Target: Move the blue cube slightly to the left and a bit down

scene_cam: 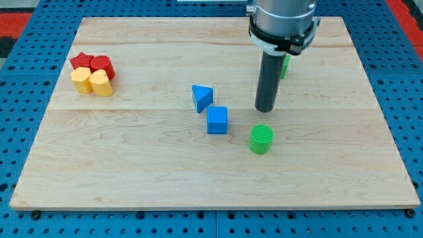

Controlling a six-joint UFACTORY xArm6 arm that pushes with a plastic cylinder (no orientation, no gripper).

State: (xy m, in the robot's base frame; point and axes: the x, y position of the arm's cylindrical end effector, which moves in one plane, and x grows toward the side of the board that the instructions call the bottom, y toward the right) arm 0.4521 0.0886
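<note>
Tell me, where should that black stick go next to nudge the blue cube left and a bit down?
Probably slide my tip to the upper right edge of the blue cube. It now stands apart, to the cube's right and slightly above, with the green cylinder just below.

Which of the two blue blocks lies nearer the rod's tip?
The blue cube, left of my tip; the blue triangle sits farther left.

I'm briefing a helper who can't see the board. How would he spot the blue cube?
Start at the wooden board's middle, left of my tip. Two blue blocks sit there; the blue cube is the lower, square-faced one, just below the blue triangle.
</note>
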